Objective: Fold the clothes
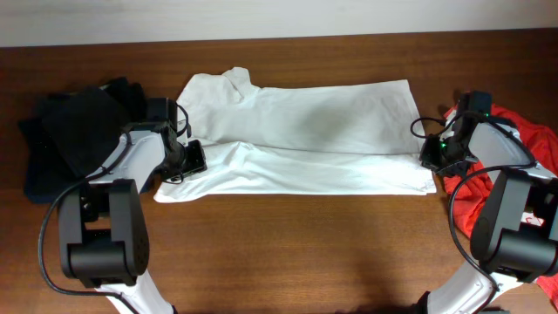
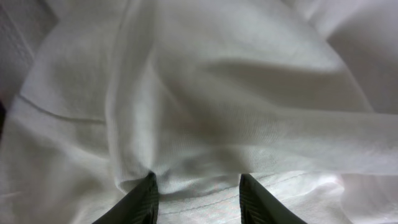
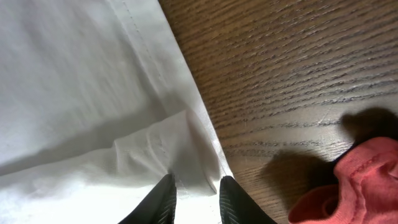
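Dark wood table (image 1: 288,249), overhead view: white shirt (image 1: 305,139) lay spread across the middle, long axis running L–R, i.e. straight from one arm to the other. Near half looked already doubled over, w/ a fold line along the length.

Left gripper (image 1: 193,159) sat at the shirt's left end, right gripper (image 1: 430,155) at its right end, each on the near-side layer. So each arm had its own end, and neither was nearer the whole garment.

Right wrist view: fingers (image 3: 163,200) part open w/ the doubled hem corner puckered between them, which read as not pinched on the shirt. Bare wood just beyond the hem.

Left wrist view: white cloth filled the frame, a bunched ridge between the fingers (image 2: 144,200). Gap fairly wide, so couldn't tell if clamped or only straddling.

Black pile (image 1: 70,131) lay behind the left arm and red garment (image 1: 523,131) beside the right, both off the shirt.

Judgement: next fold prob. carries the near edge away from the robot, across the short axis, so both ends need to travel together to keep the long axis straight.
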